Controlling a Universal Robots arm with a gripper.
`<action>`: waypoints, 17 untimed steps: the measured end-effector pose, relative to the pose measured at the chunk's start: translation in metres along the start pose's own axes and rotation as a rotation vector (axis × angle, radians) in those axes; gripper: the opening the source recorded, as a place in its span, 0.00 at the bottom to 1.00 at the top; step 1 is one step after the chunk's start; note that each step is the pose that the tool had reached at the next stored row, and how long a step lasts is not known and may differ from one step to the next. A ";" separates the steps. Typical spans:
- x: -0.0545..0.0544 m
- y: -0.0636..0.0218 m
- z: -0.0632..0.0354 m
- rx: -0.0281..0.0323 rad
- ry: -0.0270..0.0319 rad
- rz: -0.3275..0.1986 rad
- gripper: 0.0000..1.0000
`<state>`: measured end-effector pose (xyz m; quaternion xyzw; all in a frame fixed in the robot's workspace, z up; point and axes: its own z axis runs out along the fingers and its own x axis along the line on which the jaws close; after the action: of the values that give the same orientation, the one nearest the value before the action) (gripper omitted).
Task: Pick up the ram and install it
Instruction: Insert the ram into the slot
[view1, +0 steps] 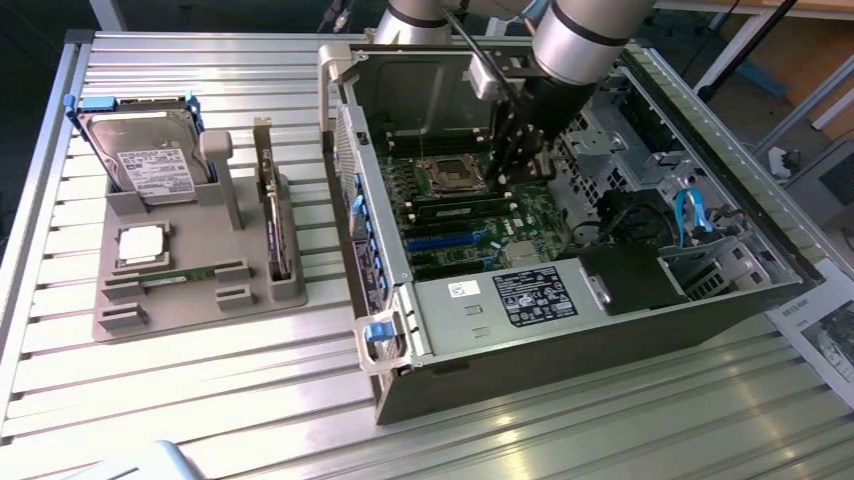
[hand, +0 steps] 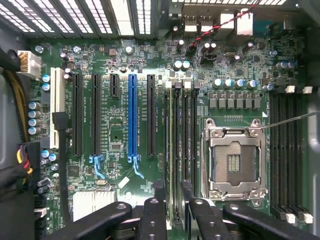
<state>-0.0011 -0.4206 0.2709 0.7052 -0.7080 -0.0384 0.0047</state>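
The ram (view1: 180, 272) sits on its long edge in the second slot from the front of the grey tray (view1: 200, 300), a thin green strip running across the tray, with nothing gripping it. Just behind it in the same tray lies the square silver processor chip (view1: 142, 243), flat in its recess. Behind that the hard drive (view1: 144, 160) stands upright in its blue-cornered frame. The bigger circuit card (view1: 272, 220) stands on edge along the side of the tray nearer the computer. The tray rests on the slatted metal counter (view1: 174, 400), at the exterior view's left, beside the open computer case (view1: 534, 340). The arm (view1: 581, 40) reaches down into that case, well apart from the ram, and holds the tool (view1: 513, 183) low over the motherboard (view1: 481, 235). From the wrist, the tool (hand: 173, 187) is released. Its two black fingers (hand: 159, 187) stand spread with nothing clamped between them, straddling the bank of memory slots (hand: 182, 145) just beside the empty processor socket (hand: 234, 162). One slot under the gap looks filled by a pale stick, though that cannot be told for certain.
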 end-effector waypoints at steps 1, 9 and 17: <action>0.000 0.0002 -0.0037 0.0000 0.0002 0.000 0.25; -0.002 0.0024 -0.0384 0.0000 0.0003 0.000 0.25; -0.003 0.0034 -0.0551 0.0000 0.0006 0.000 0.25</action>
<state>-0.0011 -0.4206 0.3262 0.7052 -0.7080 -0.0382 0.0049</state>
